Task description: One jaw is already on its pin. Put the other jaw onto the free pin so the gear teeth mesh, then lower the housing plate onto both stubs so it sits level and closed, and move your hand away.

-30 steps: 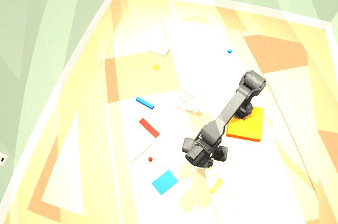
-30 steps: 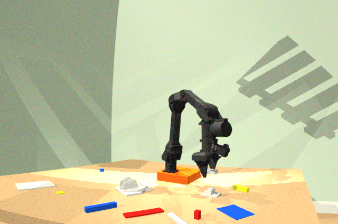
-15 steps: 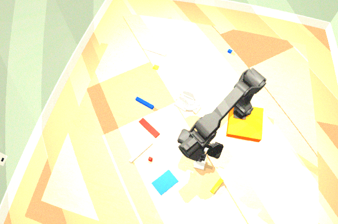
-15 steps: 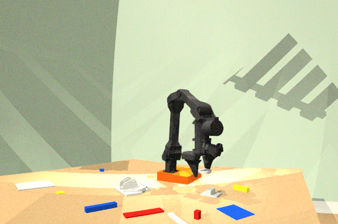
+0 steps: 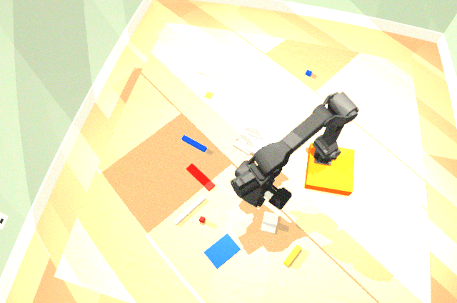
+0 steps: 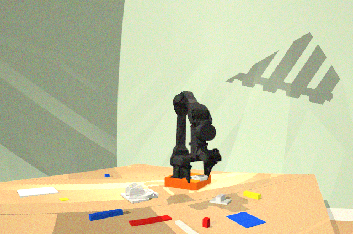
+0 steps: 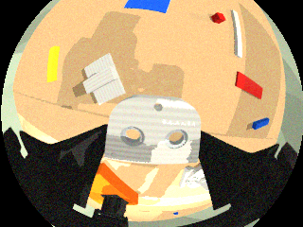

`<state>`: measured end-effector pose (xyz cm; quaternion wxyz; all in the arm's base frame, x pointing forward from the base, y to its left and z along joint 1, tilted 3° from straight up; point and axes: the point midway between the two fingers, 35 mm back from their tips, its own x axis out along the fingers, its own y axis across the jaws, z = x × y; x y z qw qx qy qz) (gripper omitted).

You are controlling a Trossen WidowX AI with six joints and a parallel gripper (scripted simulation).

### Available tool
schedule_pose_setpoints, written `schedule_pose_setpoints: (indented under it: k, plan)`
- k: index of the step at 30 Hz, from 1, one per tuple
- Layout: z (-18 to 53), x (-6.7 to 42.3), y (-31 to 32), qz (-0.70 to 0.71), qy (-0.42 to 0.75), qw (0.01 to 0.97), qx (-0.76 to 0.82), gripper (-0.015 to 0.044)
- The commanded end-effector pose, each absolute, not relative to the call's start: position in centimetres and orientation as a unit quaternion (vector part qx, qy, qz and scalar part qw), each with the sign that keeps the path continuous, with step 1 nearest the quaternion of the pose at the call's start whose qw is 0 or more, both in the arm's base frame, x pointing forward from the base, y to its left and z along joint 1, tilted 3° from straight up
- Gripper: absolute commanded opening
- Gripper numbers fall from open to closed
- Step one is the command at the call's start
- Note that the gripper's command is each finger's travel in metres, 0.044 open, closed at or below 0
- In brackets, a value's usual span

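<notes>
My gripper (image 5: 270, 196) (image 6: 198, 179) (image 7: 152, 132) is shut on the white housing plate (image 6: 199, 177) (image 7: 153, 113). It holds the plate above the table by its two side edges. The plate has two large round holes and looks about level. The white gripper-model base with its jaws (image 5: 252, 138) (image 6: 135, 190) stands apart from my gripper, to its left in the exterior view. It is partly seen behind my right finger in the wrist view (image 7: 194, 177). Its pins and gear teeth are too small and washed out to tell if the teeth mesh.
A white block stand (image 5: 270, 221) (image 6: 220, 199) (image 7: 104, 78) is near my gripper. Around it lie a yellow bar (image 5: 292, 255), blue sheet (image 5: 222, 250), red cube (image 5: 202, 219), white bar (image 5: 190, 210), red bar (image 5: 200, 176) and blue bar (image 5: 193, 143). A white slab (image 6: 37, 191) lies far left.
</notes>
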<state>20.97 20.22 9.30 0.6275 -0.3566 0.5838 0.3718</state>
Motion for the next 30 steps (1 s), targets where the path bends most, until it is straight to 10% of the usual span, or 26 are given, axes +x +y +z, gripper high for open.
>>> schedule_pose_setpoints:
  k: [1, 30]
  plan:
    - [9.2, 21.5, 18.8, 0.346, 0.602, 0.641, -0.328, 0.0351]
    - [8.9, 24.4, 9.7, 0.158, 0.676, 0.707, -0.136, 0.0351]
